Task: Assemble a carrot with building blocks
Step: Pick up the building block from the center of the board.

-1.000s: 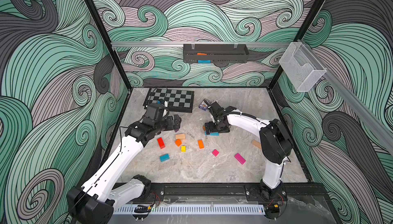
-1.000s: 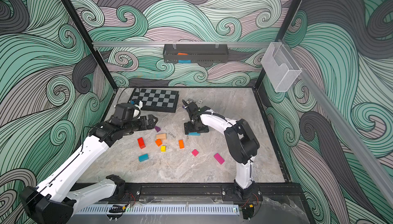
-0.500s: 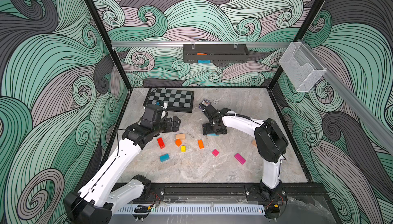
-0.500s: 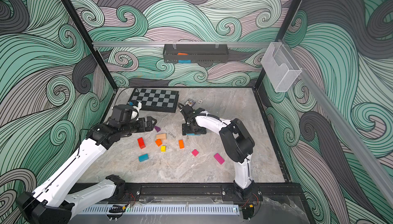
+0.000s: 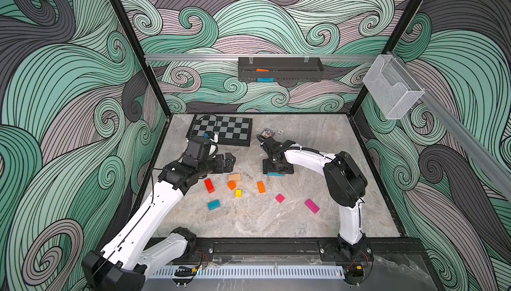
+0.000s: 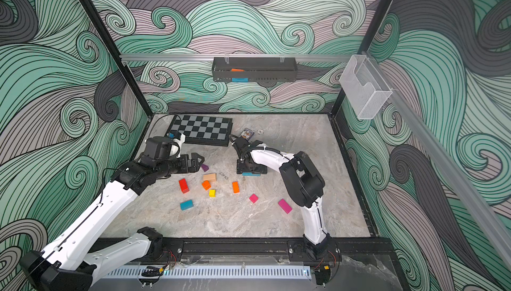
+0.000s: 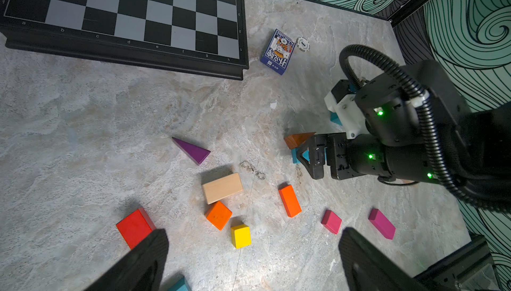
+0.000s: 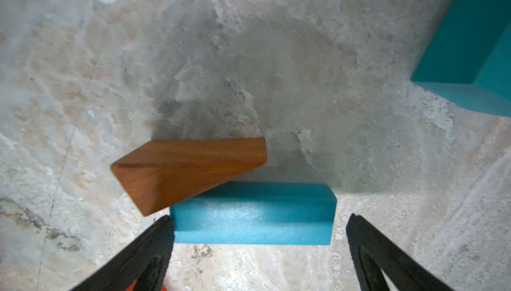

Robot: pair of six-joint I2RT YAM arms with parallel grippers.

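Observation:
The building blocks lie scattered mid-table: red (image 5: 209, 185), beige (image 5: 234, 177), an orange cube (image 5: 231, 185), yellow (image 5: 238, 193), an orange cuboid (image 5: 260, 187), teal (image 5: 214, 204), pink (image 5: 280, 198), magenta (image 5: 312, 206) and a purple wedge (image 6: 204, 167). My left gripper (image 5: 229, 162) hovers open and empty behind them, jaws wide. My right gripper (image 5: 278, 169) points down, open, straddling a teal cuboid (image 8: 253, 212) on the table. A brown wedge (image 8: 188, 170) leans against that cuboid. Another teal block (image 8: 475, 43) sits further off.
A chessboard (image 5: 221, 130) lies at the back left, with a small card box (image 5: 267, 132) and a white chip (image 5: 281, 131) beside it. A black tray (image 5: 279, 72) hangs on the back wall and a clear holder (image 5: 392, 90) on the right rail.
My right arm's elbow has swung left, and its gripper has stayed low over the teal cuboid. My left gripper has barely moved. Both grippers stay open.

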